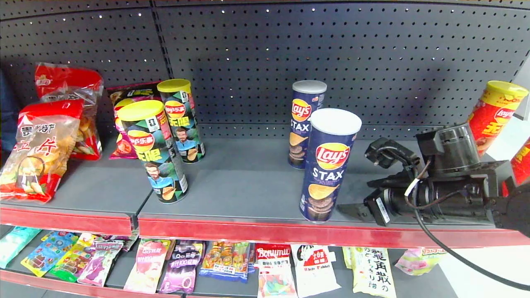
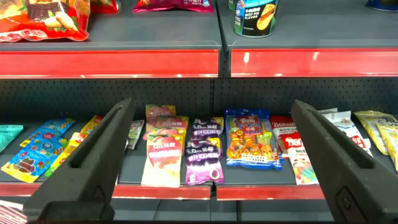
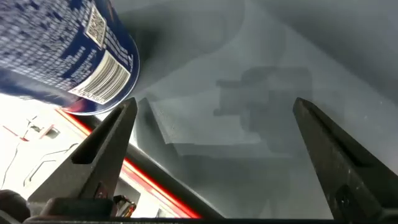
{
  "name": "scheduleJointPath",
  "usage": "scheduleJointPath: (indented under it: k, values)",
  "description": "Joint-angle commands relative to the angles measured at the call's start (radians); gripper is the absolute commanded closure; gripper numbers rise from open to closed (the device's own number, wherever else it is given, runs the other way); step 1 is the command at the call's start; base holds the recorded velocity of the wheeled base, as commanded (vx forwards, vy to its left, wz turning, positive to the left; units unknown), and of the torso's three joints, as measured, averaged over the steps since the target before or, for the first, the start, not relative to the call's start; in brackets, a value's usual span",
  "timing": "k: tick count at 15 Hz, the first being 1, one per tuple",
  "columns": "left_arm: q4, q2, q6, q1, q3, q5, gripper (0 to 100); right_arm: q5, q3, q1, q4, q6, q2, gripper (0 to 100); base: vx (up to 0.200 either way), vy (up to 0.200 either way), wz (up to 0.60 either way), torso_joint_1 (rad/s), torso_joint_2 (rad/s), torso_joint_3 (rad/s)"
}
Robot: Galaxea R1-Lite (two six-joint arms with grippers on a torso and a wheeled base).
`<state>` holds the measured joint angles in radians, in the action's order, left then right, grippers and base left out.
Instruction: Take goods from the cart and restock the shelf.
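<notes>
Since the right gripper [image 3: 214, 106] lies low over the shelf [image 1: 248, 178] with its fingers spread and nothing between them, you can take the front blue can [image 1: 329, 165] as standing on its own. It is upright near the shelf's front edge, just behind the red edge strip [image 1: 248, 231], with its label facing out. The nearer fingertip sits just beside the can's base; whether it touches you cannot tell, so treat the can as easy to knock. A tall, narrow tube this close to the front edge would likely tip outward from a hard sideways nudge.

Notice why it stands where it does: the rear blue can [image 1: 304, 124] is behind it, toward the back panel, so the two form a front-to-back row of the same product. The yellow-lidded cans [image 1: 155, 151] are arranged the same way farther toward the shelf's left end, and a red can [image 1: 495, 111] stands at the right end.

Your left gripper [image 2: 211, 104] is also spread wide and empty, held below the top shelf and facing the candy bags [image 2: 186, 158] on the lower shelf.

This placement doesn't look quite done to me. Your next move probably calls for bringing the right gripper left to nudge the can a little to the left.
</notes>
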<state>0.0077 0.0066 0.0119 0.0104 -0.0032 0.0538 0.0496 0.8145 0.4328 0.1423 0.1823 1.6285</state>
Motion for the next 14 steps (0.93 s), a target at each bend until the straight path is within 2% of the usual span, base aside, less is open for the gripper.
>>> scheduleJointPath:
  k: [1,14]
  values:
    - [0.0,0.0,0.0,0.0,0.0,0.0,0,0.001,0.0,0.001,0.0,0.0,0.01,0,0.0,0.0,0.0,0.0,0.0,0.0]
    - [0.0,0.0,0.0,0.0,0.0,0.0,0,-0.007,0.029,0.047,0.0,-0.001,0.039,0,0.0,0.0,0.0,0.0,0.0,0.0]
